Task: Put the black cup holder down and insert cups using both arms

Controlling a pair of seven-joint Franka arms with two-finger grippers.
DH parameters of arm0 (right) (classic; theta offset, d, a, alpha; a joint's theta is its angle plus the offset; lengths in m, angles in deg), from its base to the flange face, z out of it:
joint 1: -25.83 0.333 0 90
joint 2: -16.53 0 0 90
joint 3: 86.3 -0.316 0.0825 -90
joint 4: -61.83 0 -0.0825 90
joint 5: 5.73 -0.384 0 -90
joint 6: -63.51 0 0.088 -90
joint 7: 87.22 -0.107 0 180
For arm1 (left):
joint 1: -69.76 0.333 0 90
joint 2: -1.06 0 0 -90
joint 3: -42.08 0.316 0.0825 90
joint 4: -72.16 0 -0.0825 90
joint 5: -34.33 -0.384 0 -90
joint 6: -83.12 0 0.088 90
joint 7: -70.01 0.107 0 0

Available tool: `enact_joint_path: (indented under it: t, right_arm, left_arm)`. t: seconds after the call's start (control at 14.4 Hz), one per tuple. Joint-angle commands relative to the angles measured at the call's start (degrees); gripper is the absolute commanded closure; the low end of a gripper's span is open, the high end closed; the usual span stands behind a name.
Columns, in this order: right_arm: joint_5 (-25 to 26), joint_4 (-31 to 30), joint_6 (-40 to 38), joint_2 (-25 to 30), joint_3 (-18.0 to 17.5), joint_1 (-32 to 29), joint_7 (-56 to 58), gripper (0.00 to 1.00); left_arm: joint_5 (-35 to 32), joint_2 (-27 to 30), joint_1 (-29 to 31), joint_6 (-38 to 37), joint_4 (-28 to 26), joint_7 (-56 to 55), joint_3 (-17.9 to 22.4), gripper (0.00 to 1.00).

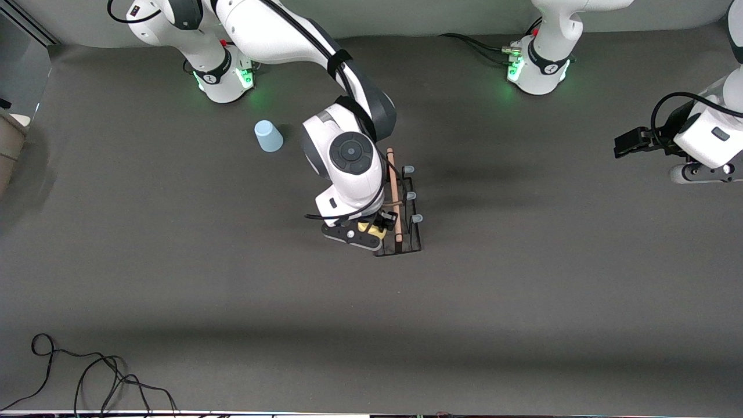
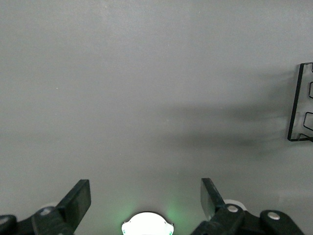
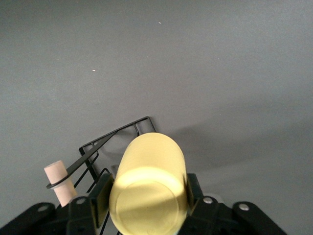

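1. The right gripper (image 1: 376, 228) is clamped on the yellow cup (image 3: 149, 186), a finger on each side of the cup's wall, and it hangs over the black cup holder (image 1: 400, 209) at the end nearer the front camera.
2. The cup hangs upside down in the grip, its flat bottom toward the wrist camera. That pose looks meant for sliding the mouth over a prong, though whether a prong is already inside cannot be told.
3. The holder stands mid-table with its wooden handle (image 1: 394, 191) running away from the front camera; three pale-blue prong tips (image 1: 410, 196) show along the side toward the left arm's end, all bare.
4. The light blue cup (image 1: 268, 136) stands upside down on the table, well apart from the holder, near the right arm's base. No green cup is visible.
5. The left gripper (image 2: 145, 199) waits with fingers wide apart and empty, over bare table (image 1: 522, 278) toward the left arm's end.
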Motion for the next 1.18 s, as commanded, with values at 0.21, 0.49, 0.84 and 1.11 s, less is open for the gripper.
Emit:
enact_joint_path:
  t: [0.21,0.49,0.84,1.11]
  right_arm:
    - [0.3,2.7,-3.1,2.5,0.4,-0.6,-1.2,0.0]
    - [0.8,2.9,-9.6,8.4,1.1,-1.0,-0.5,0.0]
    - [6.8,-2.1,-20.4,20.7,4.8,-1.5,11.8,0.0]
    - [10.4,-12.0,-22.0,32.1,9.6,-1.4,23.3,0.0]
  left_arm:
    - [0.2,0.5,-0.1,0.3,-0.3,0.8,0.3,0.0]
    - [0.2,0.5,-0.1,0.3,-0.3,0.8,0.3,0.0]
    - [0.2,0.5,-0.1,0.3,-0.3,0.8,0.3,0.0]
    - [0.2,0.5,-0.1,0.3,-0.3,0.8,0.3,0.0]
